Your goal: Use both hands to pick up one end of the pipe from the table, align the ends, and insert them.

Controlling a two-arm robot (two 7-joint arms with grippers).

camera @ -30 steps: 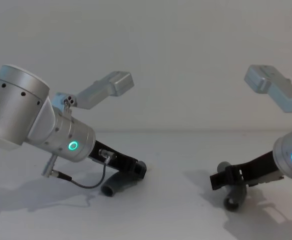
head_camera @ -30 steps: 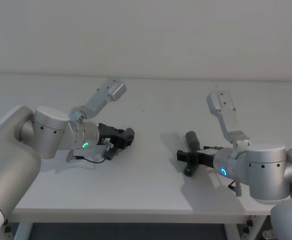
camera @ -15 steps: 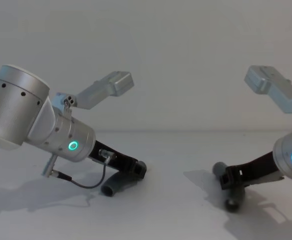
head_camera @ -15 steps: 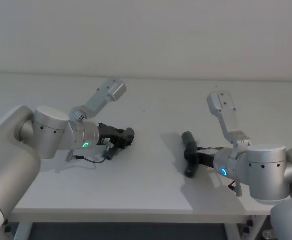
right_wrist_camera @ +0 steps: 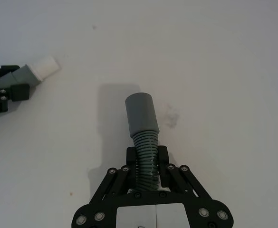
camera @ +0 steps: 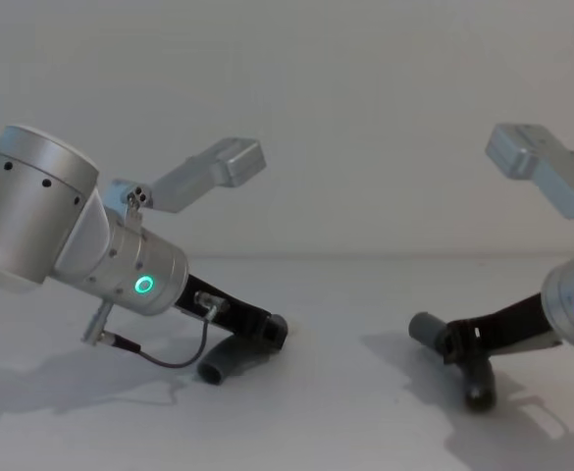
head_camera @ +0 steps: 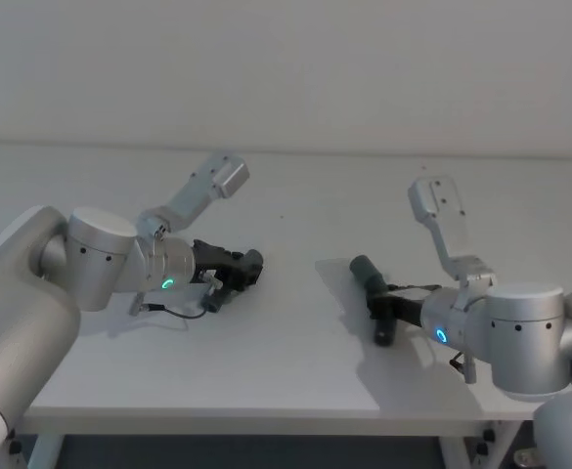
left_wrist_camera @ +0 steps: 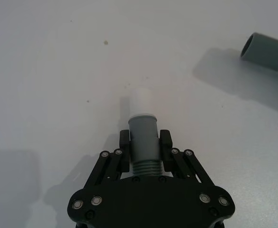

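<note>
While my left claw has stayed clamped on the left pipe, low on the table, the head view shows my right claw, gripping the right pipe, has swung its end leftward. Wrist views: my left claw pinches its pipe's smooth end piece, my right claw its pipe's ribbed neck. Chest view: the ends are well apart, so aligning comes next.

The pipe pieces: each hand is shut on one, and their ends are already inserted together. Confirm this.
The ends are not inserted: the head view shows bare table between them. The left hand is indeed shut on the left pipe piece and the right hand on the right pipe piece.
</note>
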